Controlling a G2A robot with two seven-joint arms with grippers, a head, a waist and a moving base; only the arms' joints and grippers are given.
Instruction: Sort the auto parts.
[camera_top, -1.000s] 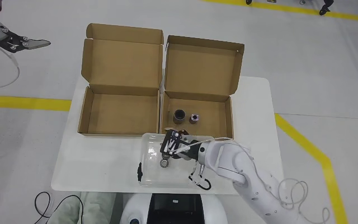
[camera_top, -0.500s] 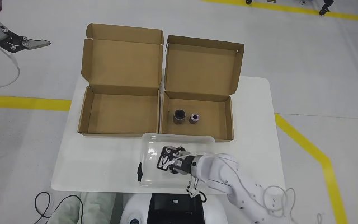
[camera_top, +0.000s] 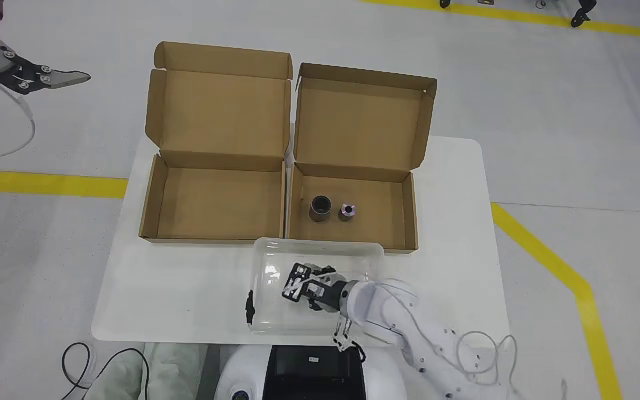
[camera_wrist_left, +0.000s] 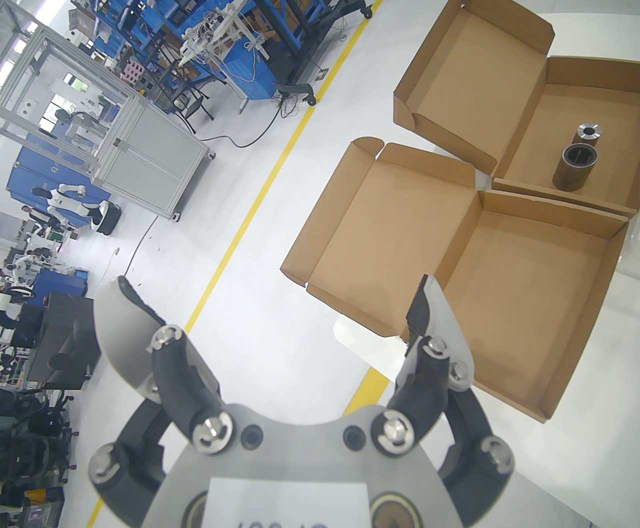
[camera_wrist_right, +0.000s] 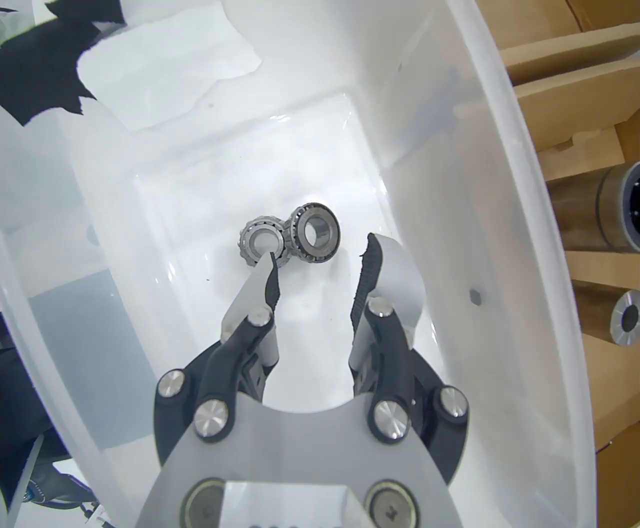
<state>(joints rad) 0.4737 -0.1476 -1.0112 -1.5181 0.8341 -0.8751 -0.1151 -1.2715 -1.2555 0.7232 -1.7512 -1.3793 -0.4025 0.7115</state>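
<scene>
– Since the frame one second back, what has changed at the right gripper (camera_wrist_right: 320, 252)?
– It has come down from the far rim of the clear plastic bin (camera_top: 318, 241) into the bin's interior, at lower centre of the top view. Its white arm has drawn back toward the bottom edge. Its fingers are spread, with nothing between them.

– Where are the parts to be sorted?
– Two silver tapered roller bearings (camera_wrist_right: 315, 235) lie on the bin floor, touching each other, just ahead of the fingertips. One fingertip (camera_wrist_right: 267, 280) overlaps the nearer bearing in the right wrist view; contact cannot be confirmed.

– And the parts already placed?
– Two open brown cardboard boxes sit side by side above the bin in the top view. The right-hand box (camera_top: 385, 215) holds a dark cylindrical sleeve (camera_top: 320, 207) and a small silver bushing (camera_top: 346, 211), both upright and just beside each other. The left-hand box (camera_top: 215, 205) adjoins it.

– What is the status of the left gripper (camera_wrist_left: 272, 285)?
– Unchanged. It is in the upper left corner of the top view, off the white table (camera_top: 170, 290), fingers wide apart, holding nothing.
</scene>
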